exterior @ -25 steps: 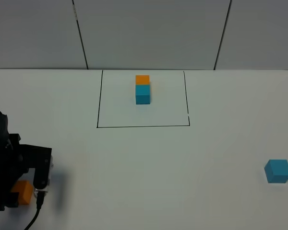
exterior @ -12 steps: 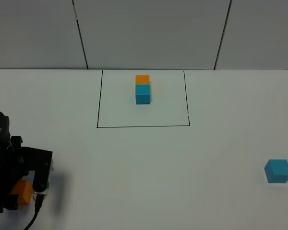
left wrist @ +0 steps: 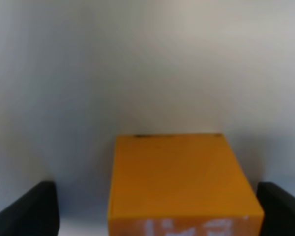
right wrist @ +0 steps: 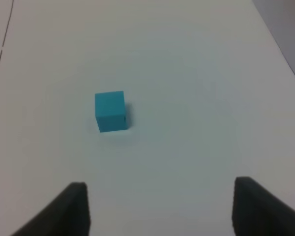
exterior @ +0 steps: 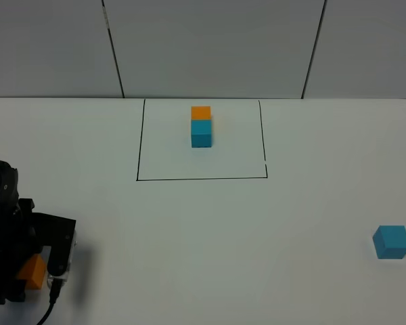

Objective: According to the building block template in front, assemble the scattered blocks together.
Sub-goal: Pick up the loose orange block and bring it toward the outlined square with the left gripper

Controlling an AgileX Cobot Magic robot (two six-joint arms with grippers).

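Observation:
The building block template, an orange cube (exterior: 201, 112) joined to a teal cube (exterior: 201, 133), stands inside a black drawn rectangle (exterior: 201, 179) at the back middle. One scattered block, the orange cube (exterior: 35, 269) (left wrist: 179, 182), rests on the table at the front left. My left gripper (exterior: 28, 276) (left wrist: 157, 211) is open and straddles it, with a gap showing between the cube and the left finger (left wrist: 24, 209) only. The other scattered block, a teal cube (exterior: 391, 242) (right wrist: 110, 111), sits alone at the front right. My right gripper (right wrist: 162, 209) is open some way back from it, holding nothing.
A black cable (exterior: 51, 308) trails from the left arm toward the front edge. The white table (exterior: 210, 237) runs back to a grey panelled wall (exterior: 210, 47). The right arm does not show in the exterior high view.
The left gripper has sunk lower around the orange cube, hiding more of it. Both cubes and the template have stayed put.

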